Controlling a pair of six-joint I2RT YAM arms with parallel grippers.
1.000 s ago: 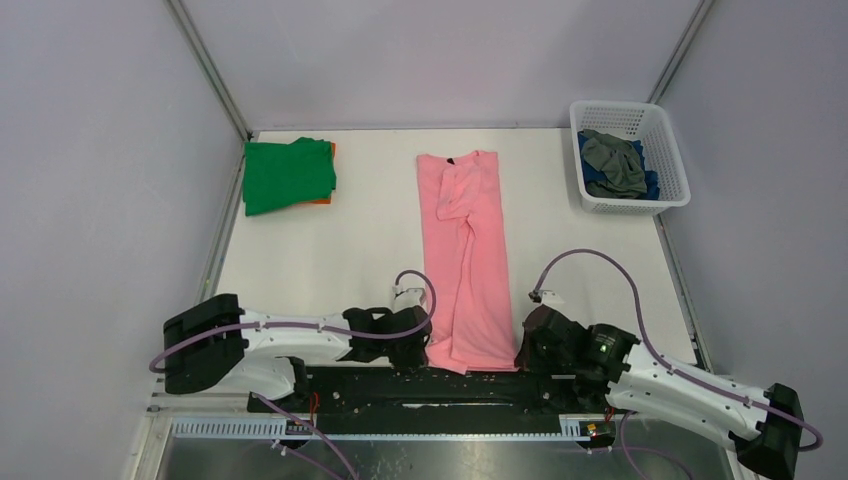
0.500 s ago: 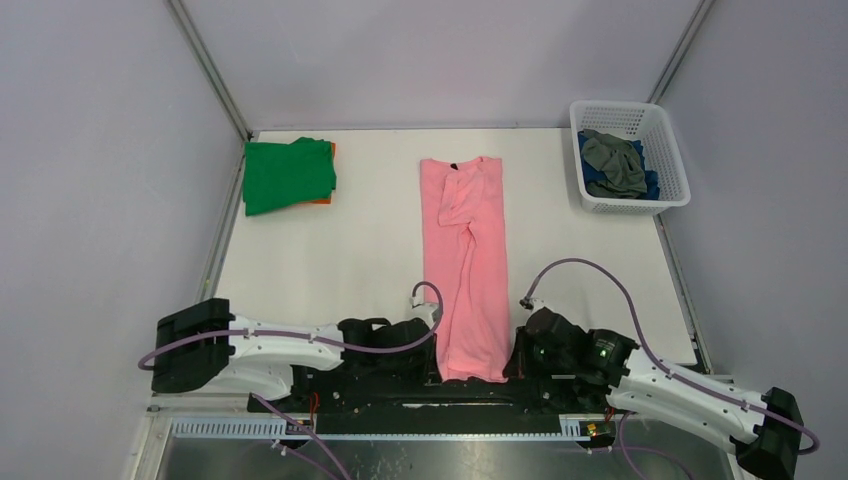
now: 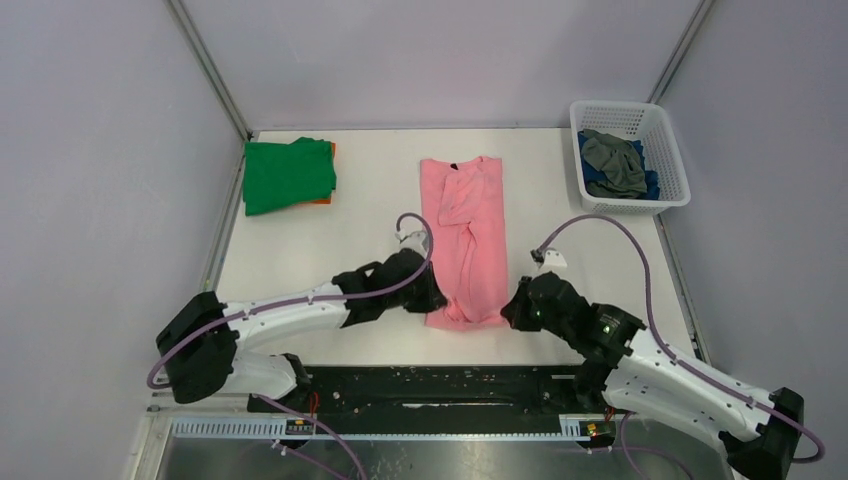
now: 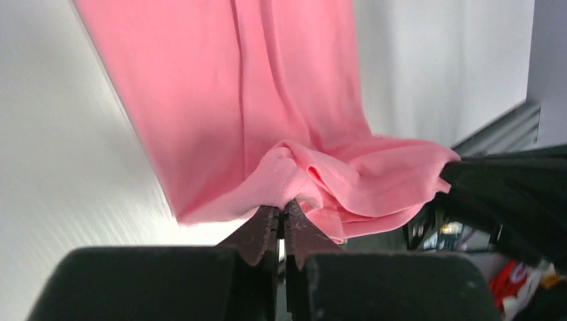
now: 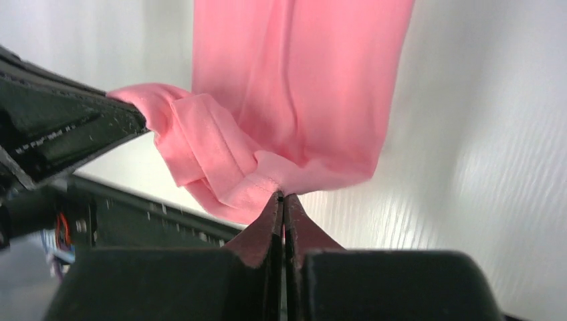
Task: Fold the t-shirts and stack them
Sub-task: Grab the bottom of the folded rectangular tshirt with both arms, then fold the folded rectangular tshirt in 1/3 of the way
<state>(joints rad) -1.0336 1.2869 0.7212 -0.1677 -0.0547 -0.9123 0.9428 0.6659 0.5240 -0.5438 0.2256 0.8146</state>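
Near the front edge of the table [image 3: 330, 250], gripping the pink t-shirt [image 3: 466, 230] by both hem corners: left gripper [image 3: 428, 300] and right gripper [image 3: 512, 308], jaws clamped on cloth. Raised level, probably to carry hem evenly toward collar; rest lying flat at centre. Seen only from wrists: pinches, bunched sagging hem.
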